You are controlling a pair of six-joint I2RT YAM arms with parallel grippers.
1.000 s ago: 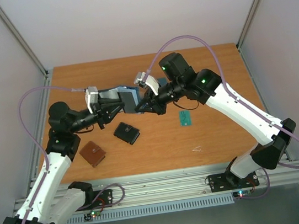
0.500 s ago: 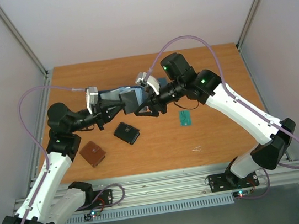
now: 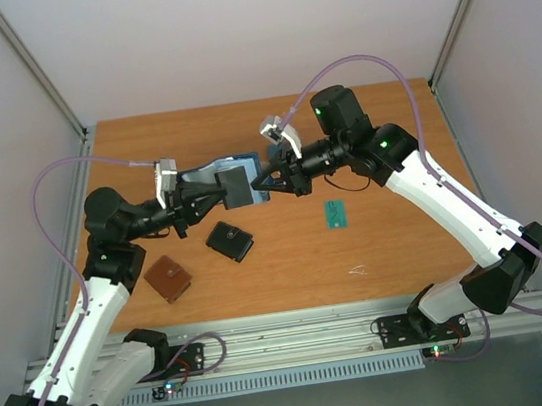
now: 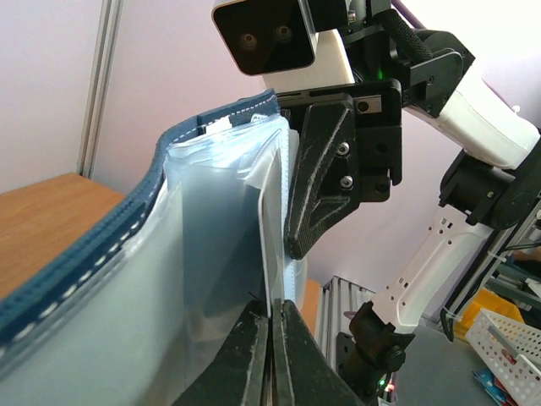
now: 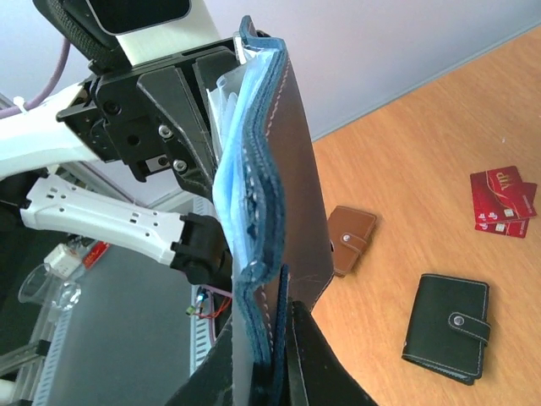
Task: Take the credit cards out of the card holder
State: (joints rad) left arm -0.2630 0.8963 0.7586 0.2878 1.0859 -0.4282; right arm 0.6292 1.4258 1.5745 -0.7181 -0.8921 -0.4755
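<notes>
Clamped in the left gripper [image 4: 272,334] by a clear inner pocket and in the right gripper [image 5: 269,334] by the opposite edge: card holder [image 3: 235,185], held mid-frame above the tabletop [image 3: 398,246]. Lower right of it, lying flat, teal card [image 3: 336,214].

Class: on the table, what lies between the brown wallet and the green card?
The black wallet, closed, lies between the brown wallet and the green card; the top view shows it.
</notes>
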